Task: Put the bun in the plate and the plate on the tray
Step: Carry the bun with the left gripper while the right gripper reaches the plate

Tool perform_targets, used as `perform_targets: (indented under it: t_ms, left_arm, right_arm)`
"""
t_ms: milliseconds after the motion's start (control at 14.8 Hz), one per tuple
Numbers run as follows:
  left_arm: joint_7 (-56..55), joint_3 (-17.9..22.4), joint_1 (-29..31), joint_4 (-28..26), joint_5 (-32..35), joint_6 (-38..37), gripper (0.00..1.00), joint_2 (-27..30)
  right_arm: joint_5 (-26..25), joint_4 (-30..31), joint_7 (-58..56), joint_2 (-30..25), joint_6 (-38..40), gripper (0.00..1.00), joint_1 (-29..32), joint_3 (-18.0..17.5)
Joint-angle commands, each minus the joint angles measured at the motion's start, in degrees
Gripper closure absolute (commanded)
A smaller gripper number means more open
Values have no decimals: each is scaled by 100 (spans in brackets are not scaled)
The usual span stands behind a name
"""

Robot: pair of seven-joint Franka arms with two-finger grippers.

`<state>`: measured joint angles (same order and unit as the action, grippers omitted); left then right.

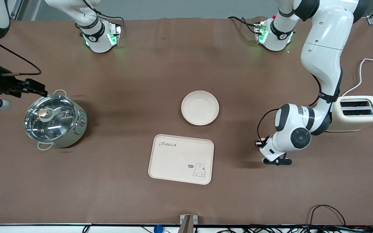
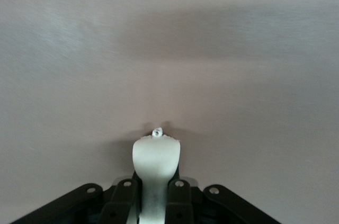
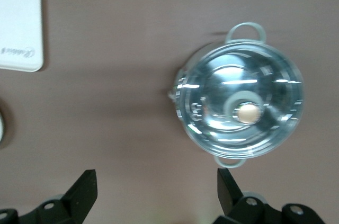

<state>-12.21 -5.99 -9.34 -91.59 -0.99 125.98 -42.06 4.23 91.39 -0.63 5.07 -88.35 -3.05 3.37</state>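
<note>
The left gripper [image 2: 154, 181] is sitting low over bare worktop [image 1: 141, 81] toward the left arm's end, near the toaster [image 1: 358, 113], and its fingers [image 2: 127, 197] are clenching the bun [image 2: 155, 155] — the cream stub is poking out from between them in the left wrist view. In the front view the bun itself is hiding under the wrist.

The plate [image 1: 200, 107] is lying empty near the middle of the worktop, with the tray [image 1: 181, 159] just beside it, nearer the front camera and also empty. So the carry to the plate is looking like the step in hand.

The main risk is the grip itself: the bun is small and looks soft, and only its end is showing past the fingers, so a squeeze that is too hard could be deforming it, while a loose one could let it slip on the way over. A release from too high could send the stubby cylinder rolling over the plate's shallow rim. Later, the plate's thin rim is offering little to pinch, and a tilt could tip the bun out.

The right gripper [image 3: 153, 192] is waiting with its fingers spread and holding nothing, over the worktop beside the lidded pot [image 1: 55, 119] at the right arm's end — well apart from the plate.
</note>
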Motion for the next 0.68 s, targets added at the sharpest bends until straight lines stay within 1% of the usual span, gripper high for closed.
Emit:
perform_targets:
  t_ms: [0,68,135,203,271,338,406,541,609]
  left_arm:
    - [-963,-541,-7,-176,-68,-931,82,662]
    - [-1499,-892,-7,-175,-68,-1109,82,786]
    - [-2113,-1252,-7,-184,-68,-1171,81,813]
    - [-2511,-1517,2,-210,-68,-1163,80,796]
    - [-2784,-1685,-33,-211,-68,-1093,80,735]
    - [-3100,-1791,-120,-184,-60,-988,80,647]
    - [-3382,-1792,-321,-176,-42,-822,80,559]
    - [-3604,-1783,-463,-263,-7,-401,80,331]
    - [-3744,-1792,-577,-411,-16,-146,76,287]
  right_arm:
    - [349,-192,36,520,73,0,-160,-20]
    - [463,-192,62,643,47,0,-213,-20]
    - [786,-209,80,792,29,0,-257,-20]
    - [1111,-192,80,924,20,0,-292,-20]
    - [1367,-174,89,1091,-24,0,-310,-20]
    - [1570,-105,89,1232,-163,0,-371,-20]
    - [1720,114,89,1285,-521,0,-485,-20]
    - [1992,640,185,1312,-1294,0,-835,-20]
    - [2159,896,429,1312,-1699,0,-1003,-20]
